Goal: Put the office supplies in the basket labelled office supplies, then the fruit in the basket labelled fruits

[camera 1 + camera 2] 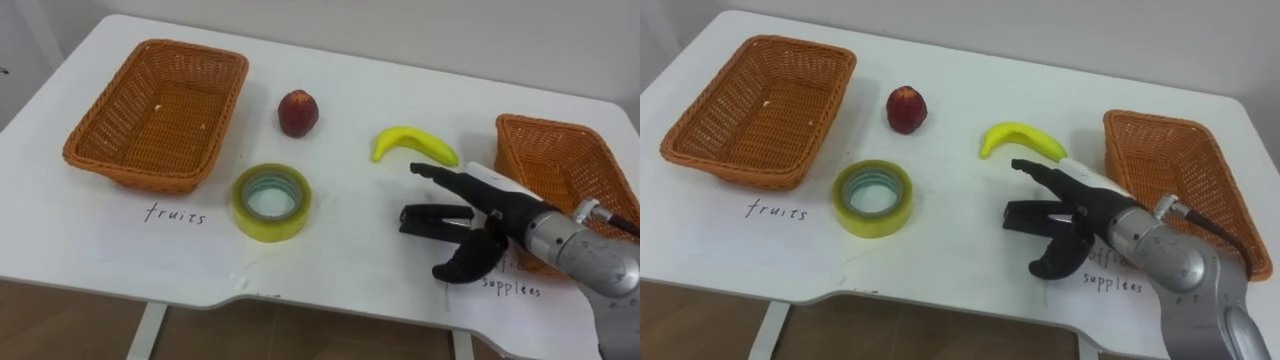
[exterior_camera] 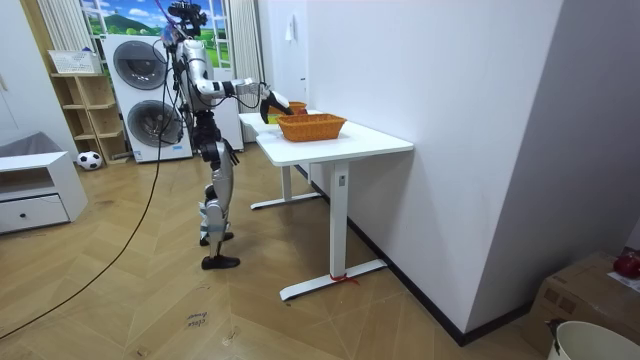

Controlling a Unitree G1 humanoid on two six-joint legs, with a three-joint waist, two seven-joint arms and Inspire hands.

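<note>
My right hand (image 1: 492, 213): spread, empty.
Banana (image 1: 413, 144) just ahead of my fingertips; tape (image 1: 272, 203) to the left.

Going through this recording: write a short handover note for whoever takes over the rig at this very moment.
Right robot hand: open, empty, above the table beside the banana.
Banana, red fruit, tape roll and black stapler lie on the table between the fruits basket and the supplies basket.
Done: nothing sorted; both baskets empty.
Left: banana and red fruit into the fruits basket, tape roll and black stapler into the supplies basket.
</note>
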